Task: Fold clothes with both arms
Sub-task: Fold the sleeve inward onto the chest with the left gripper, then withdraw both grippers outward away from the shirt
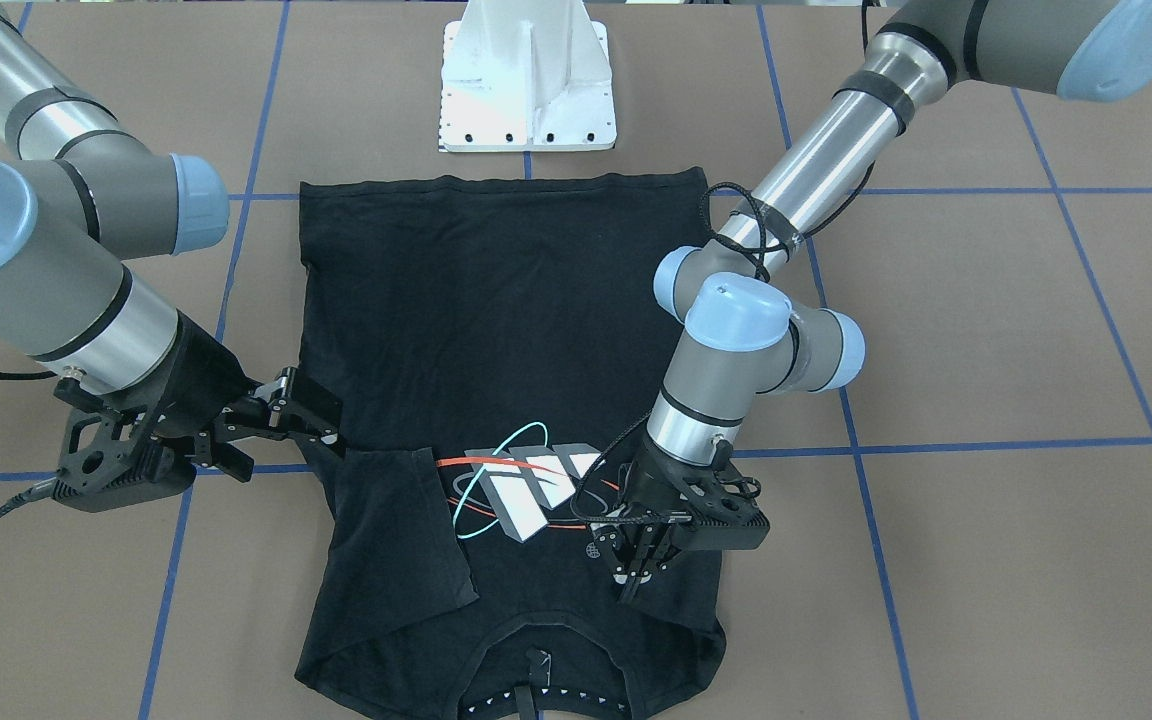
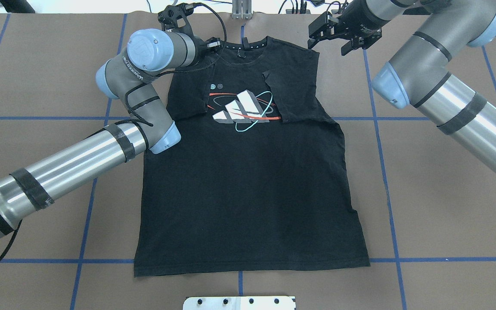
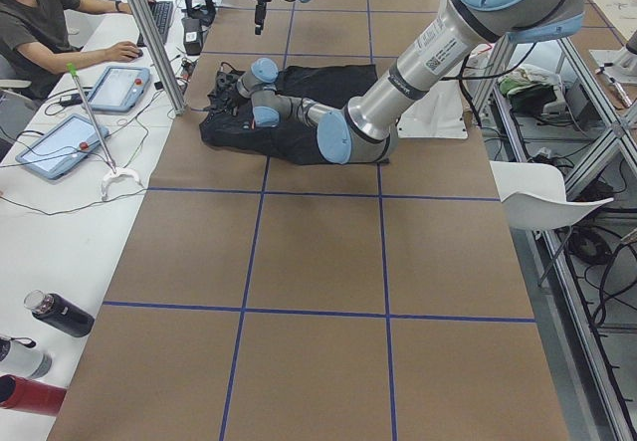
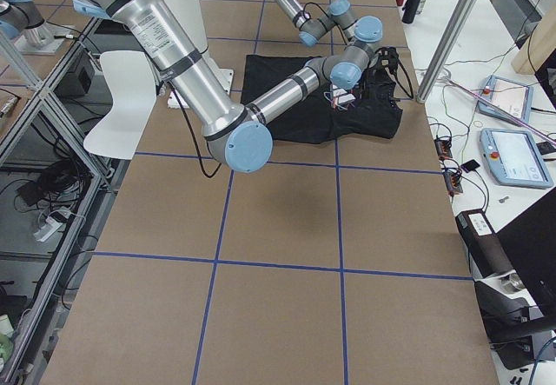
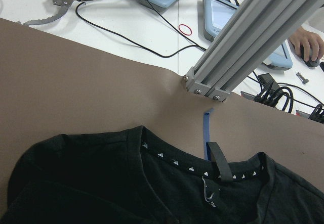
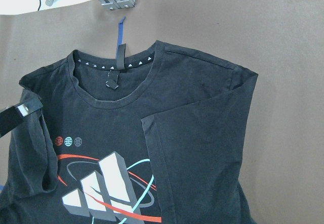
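Observation:
The black T-shirt [image 2: 248, 193] lies flat and logo-up on the brown table, collar away from the robot, with its white-grey logo [image 2: 239, 110] showing. The sleeve on the robot's right [image 2: 295, 94] is folded inward beside the logo. My left gripper [image 1: 639, 582] points down at the other shoulder, fingers together and apparently pinching that sleeve's fabric, which stands up in a loose fold [image 6: 43, 173]. My right gripper [image 2: 329, 43] hangs open just off the shirt's right shoulder [image 1: 286, 450], holding nothing.
The white base plate [image 1: 528, 100] sits at the shirt's hem end. An aluminium post [image 5: 243, 47] stands past the collar. Beyond it are a white bench with tablets [image 3: 60, 142], cables and a seated person [image 3: 40, 23]. Bare brown table lies on both sides of the shirt.

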Available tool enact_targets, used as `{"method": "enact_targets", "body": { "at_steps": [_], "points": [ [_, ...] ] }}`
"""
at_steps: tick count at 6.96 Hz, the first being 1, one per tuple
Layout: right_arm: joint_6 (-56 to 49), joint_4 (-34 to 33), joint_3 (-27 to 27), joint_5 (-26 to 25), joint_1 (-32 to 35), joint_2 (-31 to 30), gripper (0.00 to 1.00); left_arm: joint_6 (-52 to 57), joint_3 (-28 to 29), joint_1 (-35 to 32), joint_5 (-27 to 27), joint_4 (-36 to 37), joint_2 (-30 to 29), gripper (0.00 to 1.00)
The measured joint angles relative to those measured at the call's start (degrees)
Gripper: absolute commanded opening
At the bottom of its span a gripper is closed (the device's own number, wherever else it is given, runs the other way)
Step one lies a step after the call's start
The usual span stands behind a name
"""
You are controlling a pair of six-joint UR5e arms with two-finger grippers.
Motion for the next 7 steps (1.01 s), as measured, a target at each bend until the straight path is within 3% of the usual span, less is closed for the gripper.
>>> {"method": "enact_targets", "body": {
  "at_steps": [3, 4, 7],
  "points": [
    [0.14, 0.00, 0.00, 0.04, 0.01, -0.06, 1.00, -1.97, -0.38, -1.25, -1.41, -3.33, 0.00, 0.99],
    [0.41, 0.00, 0.05, 0.25, 0.01, -0.21, 1.00, -2.07, -2.07, -2.01, -4.11, -3.46, 1.01, 0.99],
    [3.38, 0.00, 1.06, 4.52, 0.13, -1.99, 1.00, -2.75, -19.78, -3.76, -16.56, -2.21, 14.90, 0.99]
  ]
}}
